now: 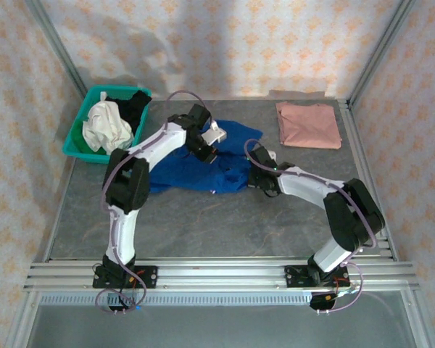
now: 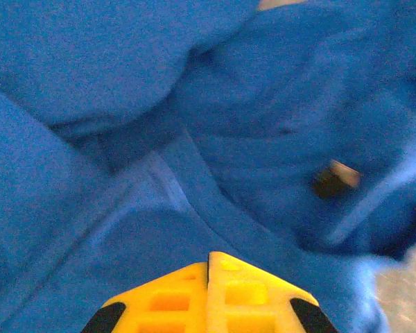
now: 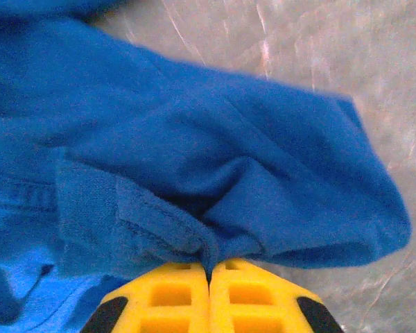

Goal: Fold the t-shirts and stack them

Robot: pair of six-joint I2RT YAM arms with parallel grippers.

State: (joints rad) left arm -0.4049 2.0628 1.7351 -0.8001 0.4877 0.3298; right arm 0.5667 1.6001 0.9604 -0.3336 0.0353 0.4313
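From above, the blue t-shirt (image 1: 180, 172) lies crumpled at the middle of the grey table (image 1: 225, 225), spread unevenly with loose folds and one edge reaching toward the upper right. My left gripper (image 1: 209, 152) is above its upper middle, and my right gripper (image 1: 254, 174) is at its right edge. I cannot judge my jaws from up here. The pink t-shirt (image 1: 308, 125) sits folded into a neat flat rectangle at the upper right of the frame, well apart from the blue one. A teal basket (image 1: 74, 145) with white and dark cloth stands at the upper left.

On my left wrist camera, the blue t-shirt (image 2: 125, 83) is all soft billows and shadowed creases. A stitched seam runs diagonally down to my left gripper (image 2: 209, 258), whose yellow fingers (image 2: 166, 298) are pressed together above that ridge of cloth. A small dark and pale mark (image 2: 336, 177) shows at centre right, too blurred to identify.

On my right wrist camera, my right gripper (image 3: 209, 267) pinches a bunched hem of the blue t-shirt (image 3: 229, 139). Its double stitching puckers right at my closed tips. The cloth fans out to a rounded edge at the right, over the bare table (image 3: 298, 41).
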